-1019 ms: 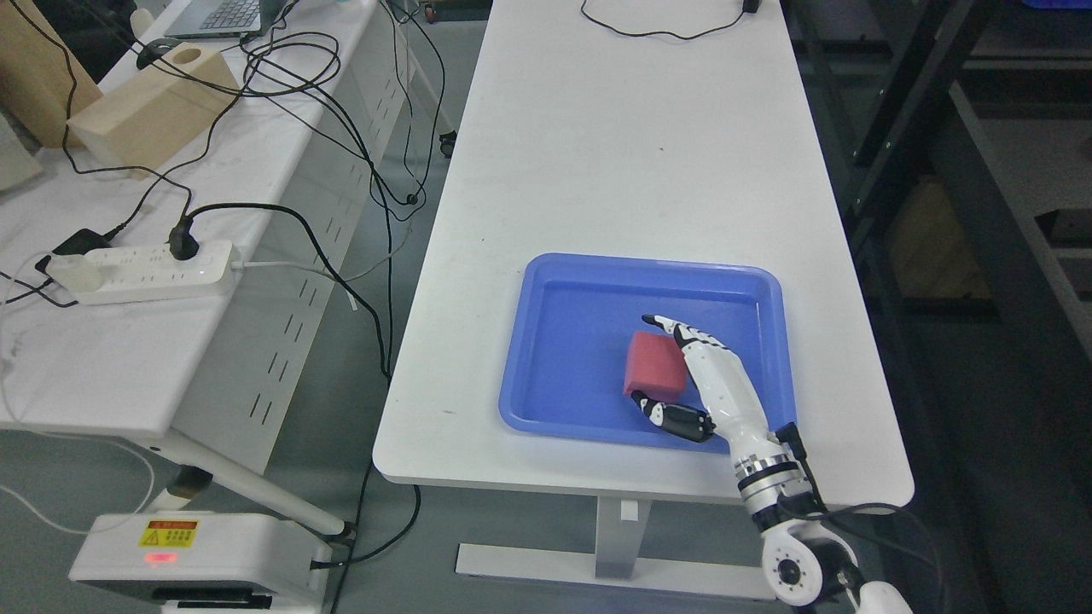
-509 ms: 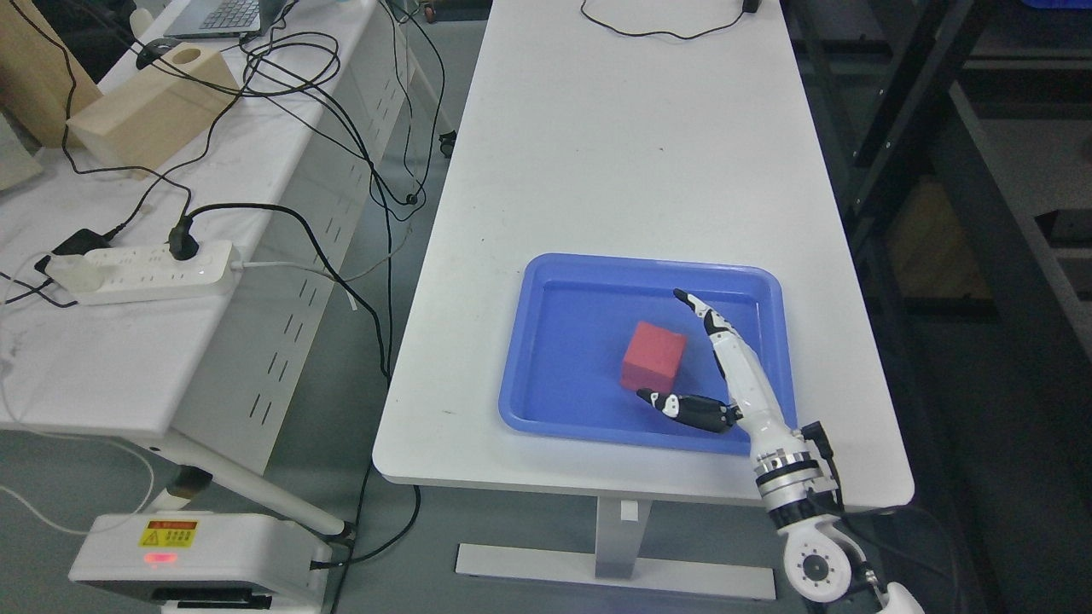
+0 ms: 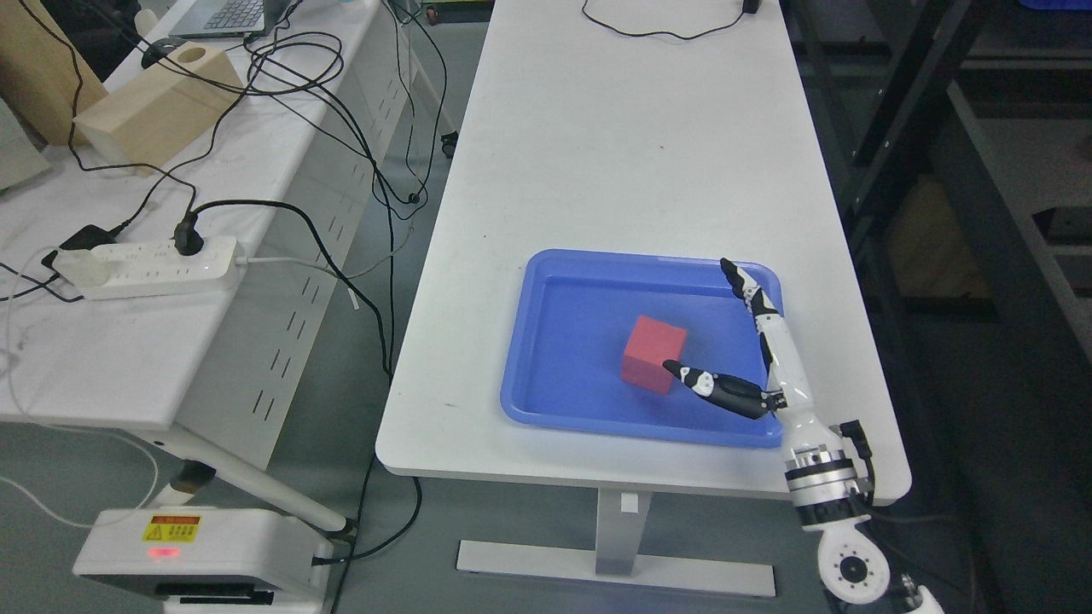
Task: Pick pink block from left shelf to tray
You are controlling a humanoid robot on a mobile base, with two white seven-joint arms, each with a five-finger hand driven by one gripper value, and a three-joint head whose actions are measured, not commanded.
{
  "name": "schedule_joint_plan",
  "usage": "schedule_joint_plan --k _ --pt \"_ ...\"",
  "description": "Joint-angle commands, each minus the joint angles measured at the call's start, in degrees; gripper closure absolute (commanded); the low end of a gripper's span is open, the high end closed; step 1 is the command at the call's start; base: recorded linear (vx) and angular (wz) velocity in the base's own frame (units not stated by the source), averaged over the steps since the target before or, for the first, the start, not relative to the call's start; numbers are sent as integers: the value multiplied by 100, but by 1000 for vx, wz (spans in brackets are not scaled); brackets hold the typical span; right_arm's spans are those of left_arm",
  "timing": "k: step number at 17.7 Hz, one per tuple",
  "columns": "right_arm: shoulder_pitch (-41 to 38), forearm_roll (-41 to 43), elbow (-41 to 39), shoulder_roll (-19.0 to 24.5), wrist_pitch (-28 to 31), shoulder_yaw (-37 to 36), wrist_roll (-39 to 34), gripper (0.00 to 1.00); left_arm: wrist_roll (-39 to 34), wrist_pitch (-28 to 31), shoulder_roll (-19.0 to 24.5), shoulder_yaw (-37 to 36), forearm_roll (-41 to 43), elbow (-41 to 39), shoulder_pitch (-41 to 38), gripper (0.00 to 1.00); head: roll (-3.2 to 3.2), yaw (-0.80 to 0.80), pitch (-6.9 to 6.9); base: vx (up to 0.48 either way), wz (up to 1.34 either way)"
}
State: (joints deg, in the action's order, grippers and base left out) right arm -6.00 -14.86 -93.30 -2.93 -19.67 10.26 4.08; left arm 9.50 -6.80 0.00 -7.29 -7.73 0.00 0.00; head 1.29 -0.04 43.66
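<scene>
Block and tray are already together: the pink-red foam-like cube sits on the floor of the shallow blue plastic tray, roughly at its middle, resting flat and free of any grip; judging from that, the placing step looks done and only the withdrawal remains. The white-and-black right hand hangs over the tray's right side with its fingers stretched out straight toward the far right corner and the dark thumb splayed toward the cube; the hand holds nothing, and the wide spread suits a release, giving the cube room to settle. Whether the thumb tip touches the cube's near right corner or merely passes in front of it is hard to tell from this angle; if it touches, a careless pull could nudge the cube. The left hand is out of view. The tray lies near the front edge of the long white table, otherwise bare save a black cable at the far end; nothing blocks the arm's way back. On the neighbouring desk lie a white power strip, tangled cables and a wooden box, well apart.
</scene>
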Motion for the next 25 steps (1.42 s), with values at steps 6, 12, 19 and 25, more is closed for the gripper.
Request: schedule_joint_plan --k 6,12,19,25 --pt "-59 1864 5 -6 -37 -429 14 0 -1 3 100 0 0 -100 -114 0 0 0 0 -47 0" --pt "-7 1864 5 -6 1325 -551 -266 0 -1 3 100 0 0 -100 -114 0 0 0 0 -75 0" --pt "11 1873 5 -6 1343 -727 -364 0 -1 3 100 0 0 -100 -114 0 0 0 0 -140 0" --pt "37 2031 5 -15 1343 -728 -373 0 -1 3 100 0 0 -100 -114 0 0 0 0 -144 -92"
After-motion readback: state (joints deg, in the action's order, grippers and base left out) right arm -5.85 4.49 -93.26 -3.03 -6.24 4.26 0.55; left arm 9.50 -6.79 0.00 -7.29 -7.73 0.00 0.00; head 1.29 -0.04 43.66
